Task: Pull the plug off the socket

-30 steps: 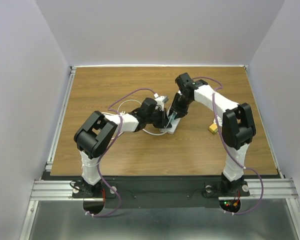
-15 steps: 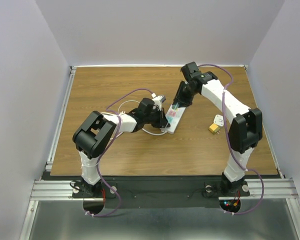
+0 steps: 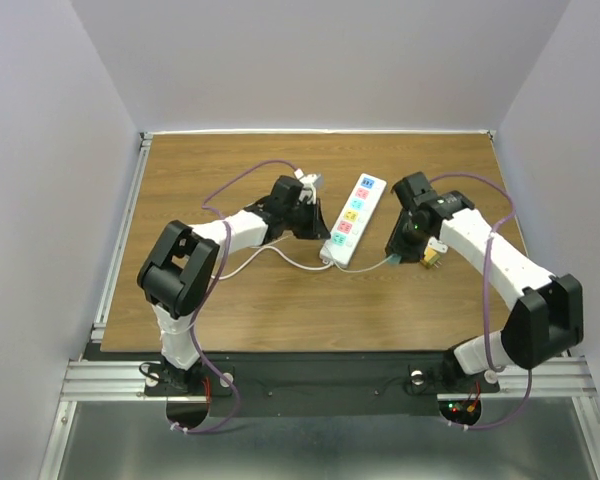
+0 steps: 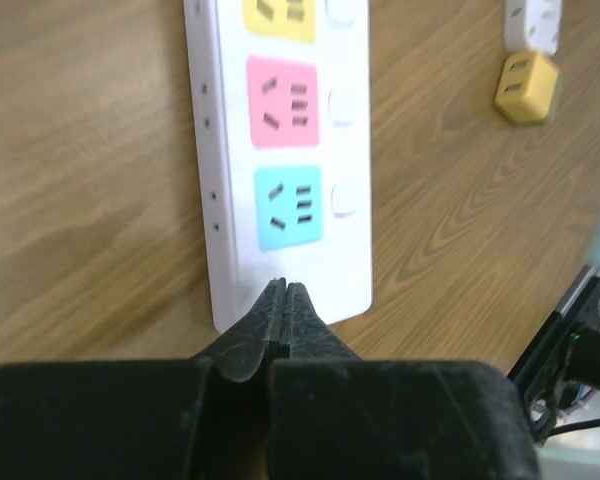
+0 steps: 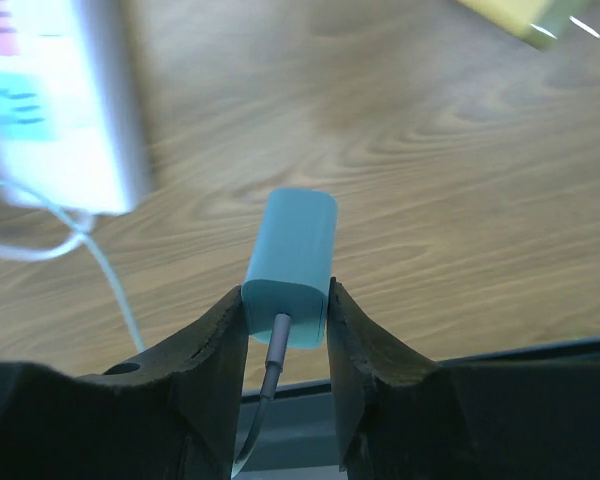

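Note:
The socket, a long white power strip (image 3: 352,218) with coloured outlet faces, lies mid-table; it also shows in the left wrist view (image 4: 280,150) and, blurred, in the right wrist view (image 5: 65,110). My right gripper (image 5: 285,300) is shut on the light-blue plug (image 5: 292,255), held above the wood, clear of the strip. In the top view the right gripper (image 3: 398,247) is right of the strip's near end. My left gripper (image 4: 283,288) is shut and empty, its tips over the strip's end by the cyan outlet. In the top view it (image 3: 310,198) is just left of the strip.
A yellow adapter (image 3: 428,259) and a white adapter (image 3: 438,244) lie right of my right gripper; both show in the left wrist view, yellow (image 4: 525,85) and white (image 4: 533,22). The strip's thin white cord (image 3: 270,250) loops left under my left arm.
My right gripper has moved right and nearer with the plug, now out of the strip. My left gripper has risen a little and moved slightly farther out. The strip has stayed where it was.

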Robot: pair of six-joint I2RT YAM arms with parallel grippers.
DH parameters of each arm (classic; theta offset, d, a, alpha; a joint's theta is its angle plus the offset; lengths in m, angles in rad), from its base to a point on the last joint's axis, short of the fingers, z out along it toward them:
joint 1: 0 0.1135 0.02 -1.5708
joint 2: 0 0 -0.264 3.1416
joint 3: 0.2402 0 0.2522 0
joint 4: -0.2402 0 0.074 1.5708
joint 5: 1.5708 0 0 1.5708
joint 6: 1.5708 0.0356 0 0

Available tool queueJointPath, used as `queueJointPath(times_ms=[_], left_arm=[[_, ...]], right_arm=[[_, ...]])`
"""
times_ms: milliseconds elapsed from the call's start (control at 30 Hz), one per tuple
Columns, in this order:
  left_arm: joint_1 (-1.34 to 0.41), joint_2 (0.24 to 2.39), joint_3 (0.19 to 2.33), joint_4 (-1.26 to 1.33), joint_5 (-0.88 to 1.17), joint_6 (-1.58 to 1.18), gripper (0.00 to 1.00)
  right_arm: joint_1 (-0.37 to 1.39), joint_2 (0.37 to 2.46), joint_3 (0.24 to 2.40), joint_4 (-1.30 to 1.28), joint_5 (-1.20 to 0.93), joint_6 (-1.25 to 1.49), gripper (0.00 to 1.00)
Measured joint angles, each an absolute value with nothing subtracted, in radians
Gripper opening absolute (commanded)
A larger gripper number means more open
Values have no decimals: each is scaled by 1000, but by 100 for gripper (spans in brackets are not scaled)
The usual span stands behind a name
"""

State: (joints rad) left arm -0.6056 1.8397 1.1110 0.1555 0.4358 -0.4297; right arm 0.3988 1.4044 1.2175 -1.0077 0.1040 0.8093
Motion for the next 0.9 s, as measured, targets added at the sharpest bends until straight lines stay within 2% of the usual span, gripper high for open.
queueJointPath(times_ms=[300, 667, 767, 833, 867, 900], left_arm=[[-561, 1698, 1351, 60, 434, -420, 0], [-541, 1456, 1338, 16, 434, -427, 0], [-523, 1397, 1301, 5, 429, -427, 0], [-508, 1364, 1279, -7, 426, -427, 0], [-505, 1354, 1273, -10, 425, -427, 4], [-497, 1338, 1264, -17, 422, -428, 11]], right_arm=[[376, 1468, 1079, -1009, 277, 856, 0], [345, 1564, 1010, -1018, 457, 861, 2], [325, 1568, 1004, -1018, 496, 857, 10], [313, 1578, 1006, -1019, 506, 847, 53], [312, 1582, 1011, -1022, 506, 836, 72], [309, 1588, 1017, -1020, 505, 824, 99]])
